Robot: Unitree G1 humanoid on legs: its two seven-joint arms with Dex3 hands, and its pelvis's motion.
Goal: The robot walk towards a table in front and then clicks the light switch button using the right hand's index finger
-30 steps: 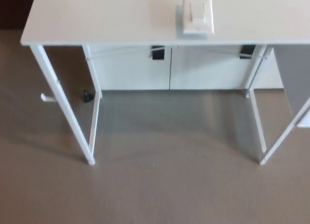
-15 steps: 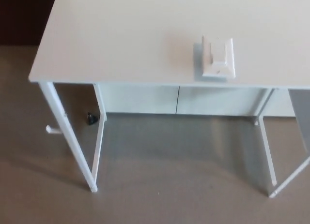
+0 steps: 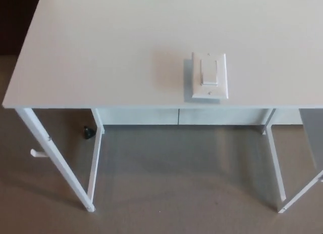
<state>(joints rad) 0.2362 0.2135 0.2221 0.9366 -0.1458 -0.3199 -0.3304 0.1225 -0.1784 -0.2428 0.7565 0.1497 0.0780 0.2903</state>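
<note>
A white light switch (image 3: 209,76) with a rocker button lies flat on the white table (image 3: 111,52), close to the table's near edge and a little right of the picture's middle. The table fills the upper half of the head view, and its near edge runs across at mid-height. No part of my arms or hands shows in the view.
White table legs (image 3: 55,160) stand on the grey-brown carpet at left and right. A white cabinet front (image 3: 176,117) shows under the table. A small black object (image 3: 89,132) sits on the floor by the left legs. A dark area lies at the far left.
The whole view has shifted: the table now looks nearer and fills more of the picture, and the switch sits lower in the frame. The camera has moved, not the things.
</note>
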